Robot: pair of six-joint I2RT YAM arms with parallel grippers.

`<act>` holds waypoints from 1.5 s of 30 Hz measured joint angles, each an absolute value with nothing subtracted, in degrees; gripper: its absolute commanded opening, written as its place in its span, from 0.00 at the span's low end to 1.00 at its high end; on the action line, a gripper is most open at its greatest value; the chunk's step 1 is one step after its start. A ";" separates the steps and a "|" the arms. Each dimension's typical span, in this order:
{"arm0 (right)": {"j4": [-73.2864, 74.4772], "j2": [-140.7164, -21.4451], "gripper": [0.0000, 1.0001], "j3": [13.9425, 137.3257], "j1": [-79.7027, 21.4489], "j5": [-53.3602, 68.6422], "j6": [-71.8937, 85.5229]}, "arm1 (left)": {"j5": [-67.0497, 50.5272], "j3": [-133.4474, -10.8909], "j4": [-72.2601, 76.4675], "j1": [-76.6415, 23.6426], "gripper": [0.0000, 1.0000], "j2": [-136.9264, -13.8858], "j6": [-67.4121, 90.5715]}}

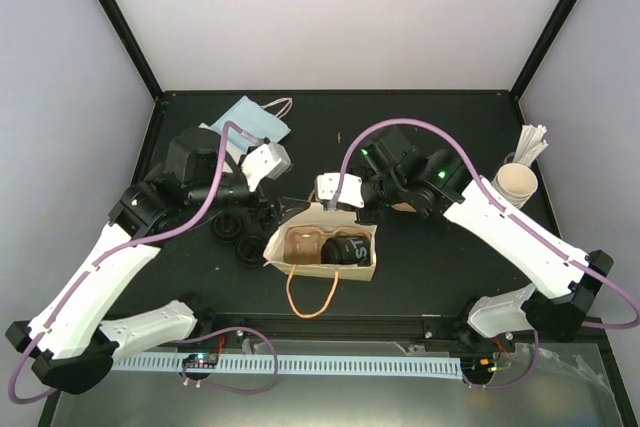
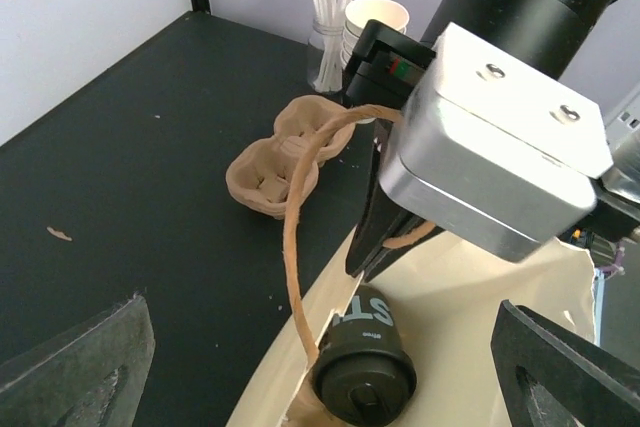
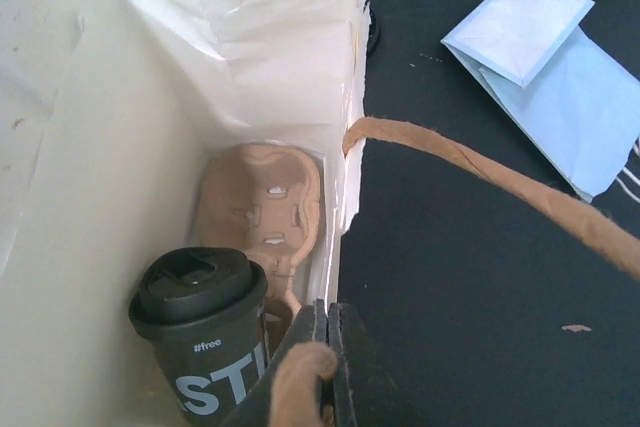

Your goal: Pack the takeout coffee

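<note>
right gripper (image 3: 328, 313) pinching bag handle (image 3: 480, 173); left gripper (image 2: 320, 303) wide; lidded black cup (image 3: 205, 332) in bag (image 1: 318, 269); pulp carrier (image 2: 280, 157) beside

Left end effector (image 2: 320, 375) gapes, right end effector (image 3: 328, 339) clamped

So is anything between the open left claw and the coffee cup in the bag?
Yes. The handle of the bag loops up right beside the coffee cup, and the right gripper, shut on that handle, hangs over the cup.

Clad in white shells (image 1: 100, 277) with black joints (image 1: 150, 202). Looped with purple cables (image 1: 400, 125). Silver two-screw casing (image 2: 490, 177) on right pincer (image 2: 372, 247).
</note>
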State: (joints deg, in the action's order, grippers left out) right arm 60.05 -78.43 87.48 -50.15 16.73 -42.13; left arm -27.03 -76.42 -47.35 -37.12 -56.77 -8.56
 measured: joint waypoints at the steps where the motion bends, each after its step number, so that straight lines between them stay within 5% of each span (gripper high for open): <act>1: 60.12 -78.43 0.01 87.55 -50.13 16.58 -42.85 | -27.05 -76.51 -47.09 -37.12 0.95 -57.10 -8.78; 25: 59.35 -76.12 0.01 85.97 -50.11 18.65 -51.62 | -32.18 -74.85 -47.18 -39.62 0.75 -63.68 -15.90; 31: 58.74 -76.07 0.01 85.78 -50.11 19.14 -51.81 | -29.39 -72.12 -48.14 -39.86 0.52 -63.83 -14.66; 37: 58.67 -76.01 0.02 85.56 -50.11 19.66 -51.86 | -28.45 -70.59 -48.01 -40.29 0.03 -63.88 -12.93; 39: 58.59 -76.03 0.11 85.56 -50.11 19.55 -51.79 | -28.40 -70.17 -47.90 -40.64 0.01 -63.88 -12.75; 41: 58.43 -75.96 0.31 85.56 -50.00 19.49 -51.44 | -28.03 -70.06 -47.57 -41.21 0.02 -63.75 -12.69; 45: 56.82 -75.92 0.40 85.56 -50.09 18.52 -49.04 | -24.80 -69.89 -46.50 -41.76 0.02 -63.07 -12.62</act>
